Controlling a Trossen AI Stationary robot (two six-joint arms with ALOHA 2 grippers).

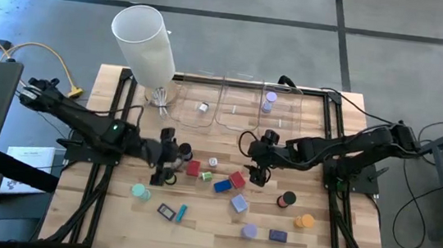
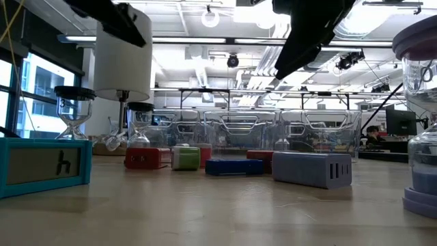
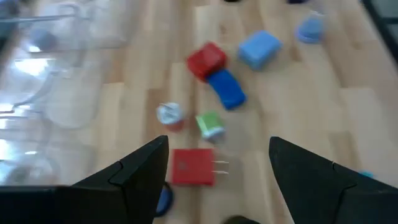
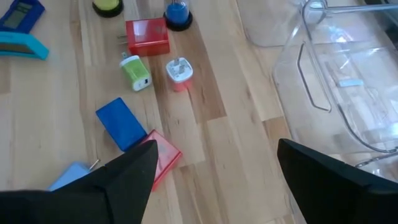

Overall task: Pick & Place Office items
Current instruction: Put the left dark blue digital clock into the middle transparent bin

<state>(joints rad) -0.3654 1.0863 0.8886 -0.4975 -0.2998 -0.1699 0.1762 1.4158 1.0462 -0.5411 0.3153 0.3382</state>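
Hovering over the table (image 1: 111, 228), I am holding the left gripper (image 1: 169, 168) and right gripper (image 1: 259, 171) open and empty above the office items (image 1: 223, 185).

Two black jointed robot arms, the left arm (image 1: 82, 119) and right arm (image 1: 343, 147), carry black cables. Each ends in a gripper with two wedge-shaped fingers (image 3: 143, 174).
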